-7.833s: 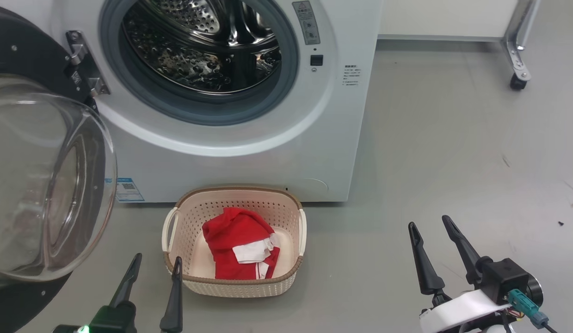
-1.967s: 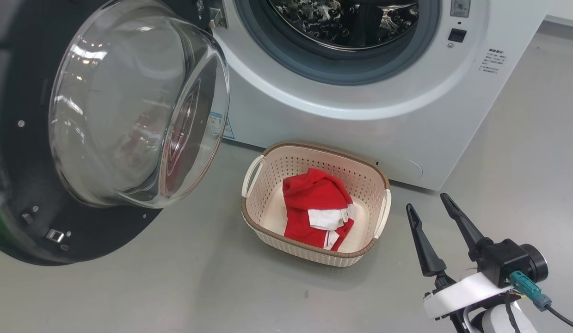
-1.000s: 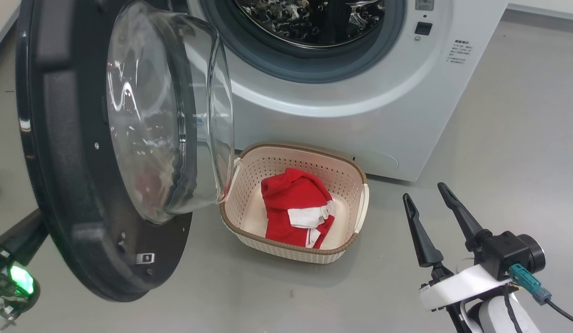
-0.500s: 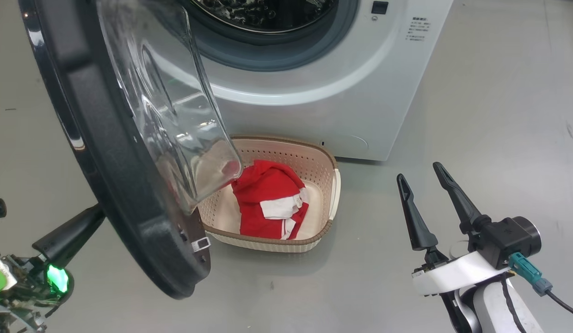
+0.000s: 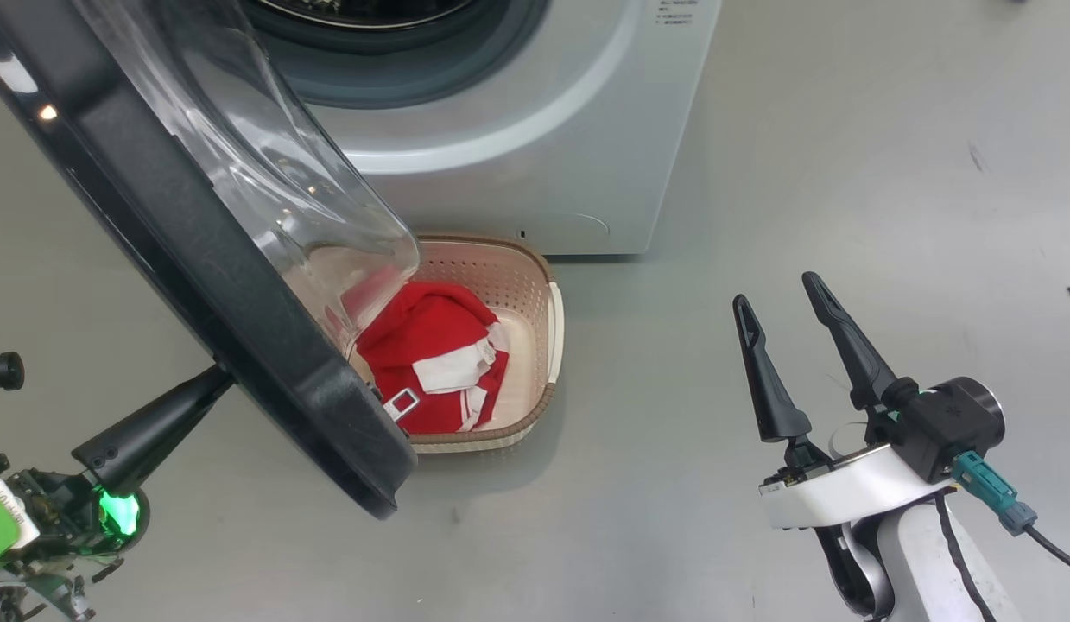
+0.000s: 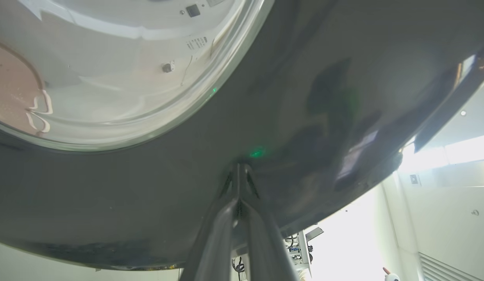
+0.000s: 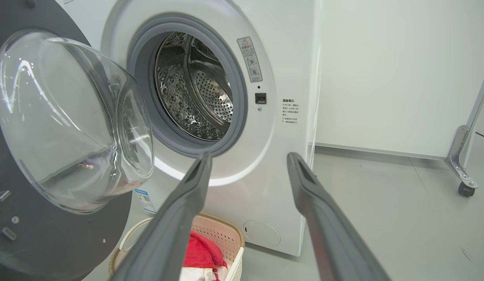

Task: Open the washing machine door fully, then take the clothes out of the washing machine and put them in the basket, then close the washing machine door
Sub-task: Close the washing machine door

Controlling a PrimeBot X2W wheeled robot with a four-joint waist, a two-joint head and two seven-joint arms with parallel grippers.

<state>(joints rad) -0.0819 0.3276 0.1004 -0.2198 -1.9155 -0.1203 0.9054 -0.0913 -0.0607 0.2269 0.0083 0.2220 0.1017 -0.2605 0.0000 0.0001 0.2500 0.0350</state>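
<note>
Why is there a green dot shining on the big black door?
Left wrist view: the glossy washing machine door mirrors things, so the dot by the shut left claw is likely a reflection; head view: a green light glows on that arm.

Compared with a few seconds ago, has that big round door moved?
Yes. The washing machine door has swung toward closing: it stood clear left of the basket and now overlaps its left side.

Right pincer: long dark fingers, white wrist shell, teal connector, black cable.
</note>
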